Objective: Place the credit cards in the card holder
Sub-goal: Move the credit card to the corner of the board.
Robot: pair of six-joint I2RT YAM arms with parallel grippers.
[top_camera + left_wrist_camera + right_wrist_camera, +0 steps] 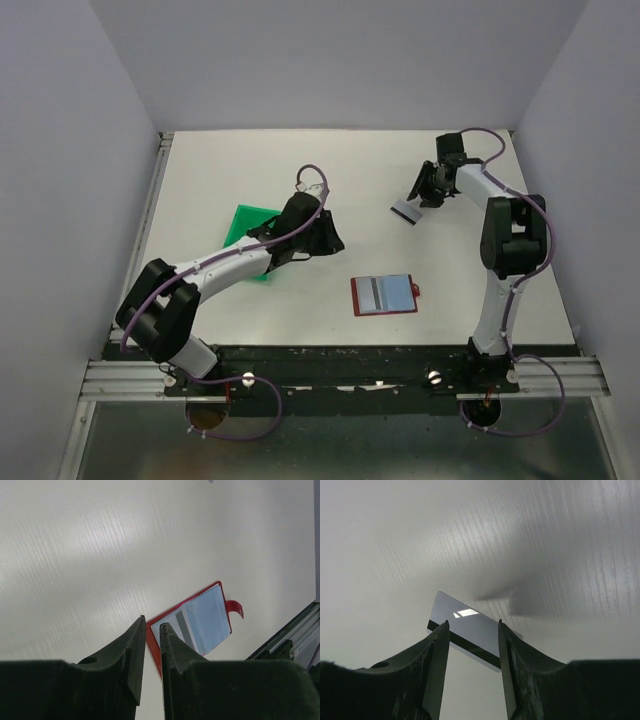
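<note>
The card holder [385,294] lies open on the table near the front middle, red-edged with a light blue inside. A credit card [370,293] with a grey stripe sits in its left half. The left wrist view shows the card holder [207,617] just beyond my left gripper [152,621]. That gripper's jaws stand a narrow gap apart with nothing between them. My left gripper [335,240] hovers left of and behind the holder. At the back right, my right gripper [420,195] is part open over another credit card [460,612], lying on the table, its dark stripe along the near edge.
A green tray [245,228] lies under the left arm's forearm. The holder's red closing tab [235,607] sticks out on its right side. A black rail [340,360] runs along the near table edge, and grey walls enclose the left, right and back.
</note>
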